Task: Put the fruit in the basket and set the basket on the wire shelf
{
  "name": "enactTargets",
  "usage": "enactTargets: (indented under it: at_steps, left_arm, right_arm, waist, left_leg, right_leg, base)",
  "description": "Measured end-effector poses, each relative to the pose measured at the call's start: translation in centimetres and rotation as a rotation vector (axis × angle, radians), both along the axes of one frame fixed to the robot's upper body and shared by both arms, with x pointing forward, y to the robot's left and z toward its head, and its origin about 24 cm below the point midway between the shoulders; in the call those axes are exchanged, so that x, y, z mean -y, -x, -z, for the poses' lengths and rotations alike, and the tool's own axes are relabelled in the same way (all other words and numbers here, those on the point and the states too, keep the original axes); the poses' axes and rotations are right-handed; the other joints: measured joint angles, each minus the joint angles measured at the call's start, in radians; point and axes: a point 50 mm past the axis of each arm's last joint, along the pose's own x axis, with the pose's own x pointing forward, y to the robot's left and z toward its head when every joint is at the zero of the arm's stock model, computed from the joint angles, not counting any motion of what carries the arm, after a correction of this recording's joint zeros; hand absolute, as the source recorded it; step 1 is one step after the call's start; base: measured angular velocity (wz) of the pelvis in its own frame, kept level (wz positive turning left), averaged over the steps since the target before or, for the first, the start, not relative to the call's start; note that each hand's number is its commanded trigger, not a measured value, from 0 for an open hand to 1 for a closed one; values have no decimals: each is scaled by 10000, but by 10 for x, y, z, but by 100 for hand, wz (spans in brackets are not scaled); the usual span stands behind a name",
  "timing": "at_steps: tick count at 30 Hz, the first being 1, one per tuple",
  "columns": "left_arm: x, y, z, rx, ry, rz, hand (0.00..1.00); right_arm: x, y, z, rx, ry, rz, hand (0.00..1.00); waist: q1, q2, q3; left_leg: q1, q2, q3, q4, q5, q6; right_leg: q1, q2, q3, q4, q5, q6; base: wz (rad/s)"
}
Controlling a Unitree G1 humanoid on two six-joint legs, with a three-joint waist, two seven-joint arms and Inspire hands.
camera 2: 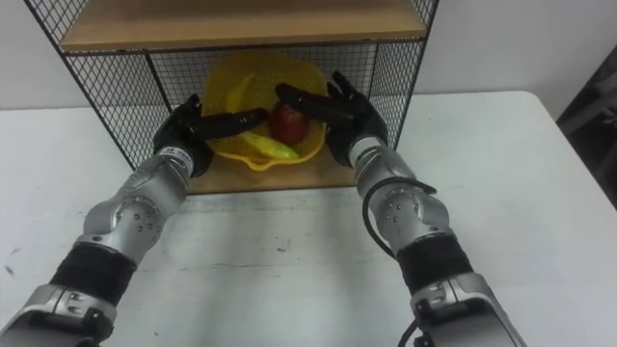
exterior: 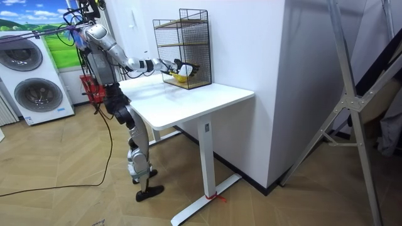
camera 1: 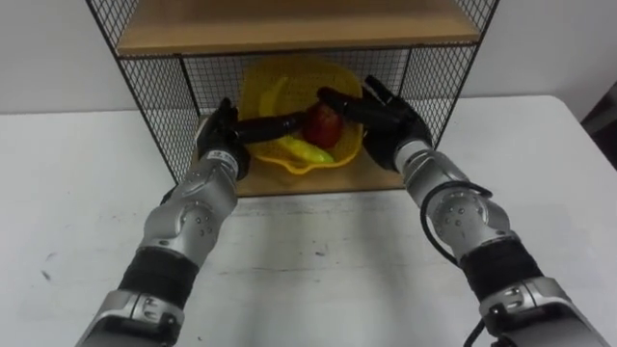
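Wire shelf [camera 1: 154, 96] front open, sides meshed.

1. The left hand [camera 1: 220, 135] and right hand [camera 1: 390, 120] are black with white on the back
2. Rounded silver-grey shells cover both forearms, ending in black ribbed sleeves
3. A black cable loops off the right forearm

Basket [camera 2: 289, 69]: yellow, set on the wire shelf's [camera 2: 96, 87] lower board; apple [camera 2: 286, 123] and banana [camera 2: 270, 146] held inside.
Left hand [camera 2: 188, 130]: fingers stretched straight across the basket's front.
Right hand [camera 2: 352, 111]: fingers stretched straight over the rim, beside the apple.
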Motion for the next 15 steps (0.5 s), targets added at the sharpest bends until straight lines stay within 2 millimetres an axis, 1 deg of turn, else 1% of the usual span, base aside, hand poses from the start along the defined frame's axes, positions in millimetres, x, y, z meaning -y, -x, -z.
enactTargets:
  at_steps: [1,3,4,5,6,8,9,10,11,15]
  left_arm:
    - [-1,2,-2,174,-222,32,0]
    - [-7,8,-4,545,-531,50,0]
    - [-11,15,-4,825,-713,59,0]
    - [-13,19,-4,924,-788,58,0]
    - [-18,26,-2,999,-887,53,0]
    - [-23,41,3,1112,-1048,153,0]
    - [-24,44,4,1155,-1062,207,0]
    - [-27,53,3,1366,-1029,265,0]
    - [-29,60,-1,1620,-1018,269,0]
    - [-32,70,-13,2429,-1171,479,0]
  right_arm:
    - [1,3,0,158,265,-69,0]
    - [3,12,3,367,565,-192,0]
    - [5,20,7,502,841,-270,0]
    - [7,24,9,532,916,-287,0]
    - [8,31,14,512,1111,-304,0]
    - [12,43,23,357,1483,-286,0]
    - [13,47,25,346,1516,-275,0]
    - [16,55,25,472,1498,-249,0]
    - [18,61,23,683,1390,-197,0]
    - [23,68,14,1324,1575,-138,0]
  waist:
    - [22,-12,-8]
    - [48,-68,-54]
    - [49,-115,-86]
    - [31,-123,-91]
    - [41,-132,-97]
    - [25,-200,-160]
    - [25,-223,-197]
    - [18,-270,-246]
    - [21,-292,-260]
    - [31,-284,-261]
  left_leg:
    - [35,-5,-7,-30,20,-6]
    - [184,-28,1,-268,129,-18]
    - [304,-37,-1,-408,195,-25]
    - [340,-36,-4,-448,203,-26]
    - [424,-29,-2,-459,214,-29]
    - [577,-20,-23,-457,210,-35]
    - [590,-20,-27,-455,194,-56]
    - [590,-26,-51,-449,173,-86]
    - [590,-30,-71,-450,170,-88]
    - [629,-30,-75,-450,172,-87]
  right_leg:
    - [26,0,5,-1,0,0]
    - [75,-5,41,-56,7,2]
    - [189,0,37,-204,32,5]
    - [234,1,28,-228,46,5]
    - [370,18,14,-344,92,5]
    - [528,15,-11,-360,90,12]
    - [540,7,-45,-367,73,21]
    - [536,-9,-91,-379,29,53]
    - [541,-11,-107,-386,12,80]
    - [580,-13,-125,-373,12,79]
  base:
    - [0]
    - [0]
    - [0]
    - [3]
    - [0]
    - [0]
    - [3]
    - [4]
    - [4]
    - [0]
